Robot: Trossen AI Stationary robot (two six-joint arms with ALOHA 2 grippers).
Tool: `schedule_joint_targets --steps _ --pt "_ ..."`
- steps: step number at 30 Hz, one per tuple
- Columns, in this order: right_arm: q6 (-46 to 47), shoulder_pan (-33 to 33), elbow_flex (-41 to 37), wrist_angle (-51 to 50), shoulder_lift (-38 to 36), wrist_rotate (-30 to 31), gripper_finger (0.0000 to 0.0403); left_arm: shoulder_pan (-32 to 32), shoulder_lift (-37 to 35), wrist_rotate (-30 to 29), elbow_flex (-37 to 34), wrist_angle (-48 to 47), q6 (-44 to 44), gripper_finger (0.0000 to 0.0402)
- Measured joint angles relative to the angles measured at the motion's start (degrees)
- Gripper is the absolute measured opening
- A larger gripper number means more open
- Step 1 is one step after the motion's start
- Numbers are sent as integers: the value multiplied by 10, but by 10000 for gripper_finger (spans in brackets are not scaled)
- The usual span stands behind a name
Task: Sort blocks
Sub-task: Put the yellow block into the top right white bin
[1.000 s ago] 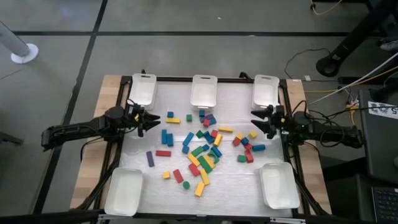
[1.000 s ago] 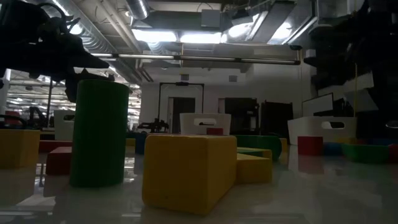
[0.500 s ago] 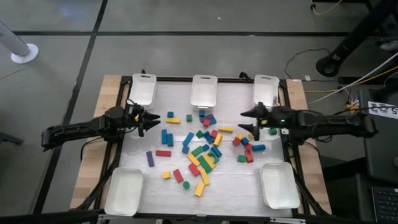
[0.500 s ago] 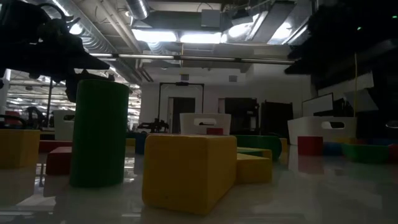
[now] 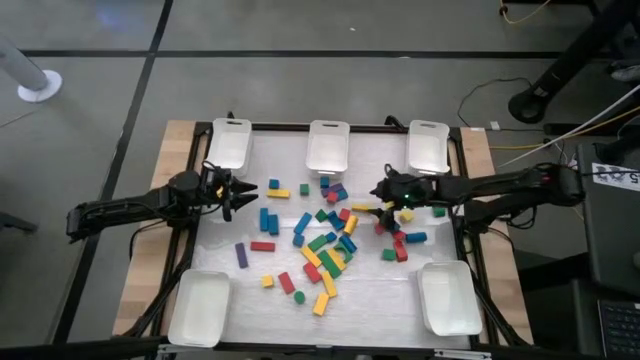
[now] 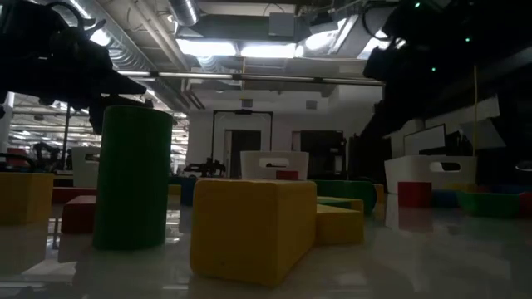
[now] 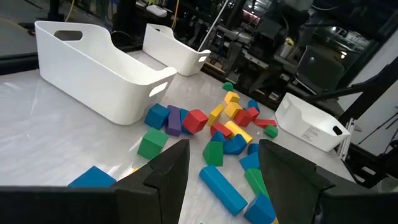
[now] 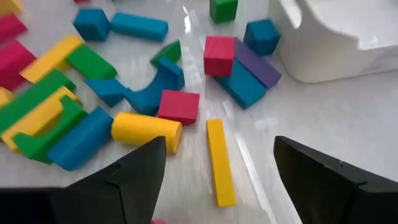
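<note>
**Right gripper being held spread above a yellow bar in the block pile**

The blocks (image 5: 330, 235) are being shown loose across the middle of the table (image 5: 250, 290), none yet in a white tray (image 5: 327, 147); trays are set along the far edge and at both near corners. The right gripper (image 5: 382, 190) is being held over the pile's right part, its fingers spread wide and empty. The left gripper (image 5: 240, 192) is being kept near the left edge, its fingers parted and holding nothing.

The blocks are judged to be light, rigid and smooth, so a slip on the glossy surface is to be expected; a bar is best gripped across its narrow width at mid-length.

In the right wrist view a slim yellow bar (image 8: 220, 163) is being framed between the fingers, beside a yellow cylinder (image 8: 147, 130) and a red cube (image 8: 179, 106), detail lost from above. In the low view, a green cylinder (image 6: 132, 177) and a yellow block (image 6: 252, 227) are being seen nearest, with other blocks around them.
</note>
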Motion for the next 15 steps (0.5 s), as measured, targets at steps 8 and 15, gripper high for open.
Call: schedule_joint_targets --steps 8,15 --pt "-1 0 5 -4 76 11 296 0 0 0 0 0 -2 182" --pt "-1 0 5 0 129 20 296 0 0 0 0 0 -2 182"
